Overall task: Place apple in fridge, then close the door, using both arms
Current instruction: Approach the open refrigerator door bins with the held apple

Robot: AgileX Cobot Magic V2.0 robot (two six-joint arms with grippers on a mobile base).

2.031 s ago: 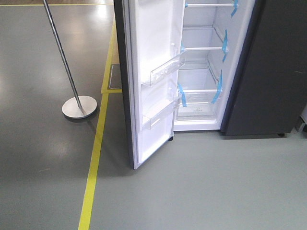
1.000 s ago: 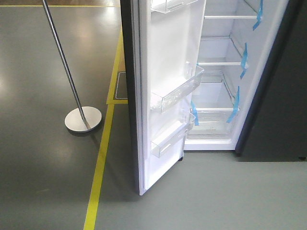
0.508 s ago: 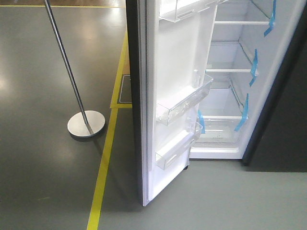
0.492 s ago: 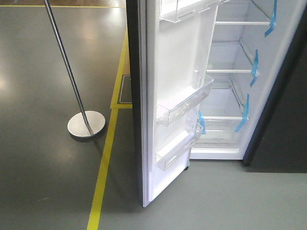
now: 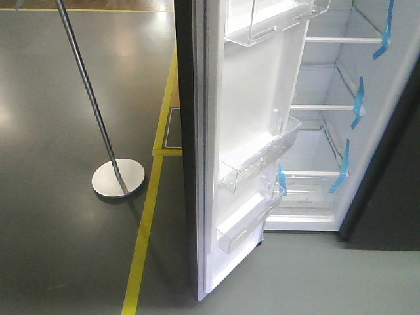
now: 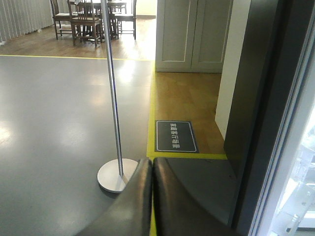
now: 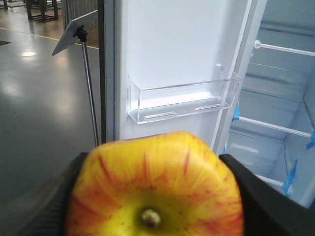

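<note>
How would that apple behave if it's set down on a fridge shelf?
Probably firm: the apple shows no denting between the fingers. Its skin looks smooth, so it might slip in a loose grip. Being round, it could roll on a flat shelf.

My left fingers [image 6: 132, 206] are smooth, dark grey, curved blades; my right fingers [image 7: 267, 201] look matte black, softly blurred.

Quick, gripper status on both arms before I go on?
Left gripper: shut, nothing between its jaws.
Right gripper: shut on the apple.
</note>
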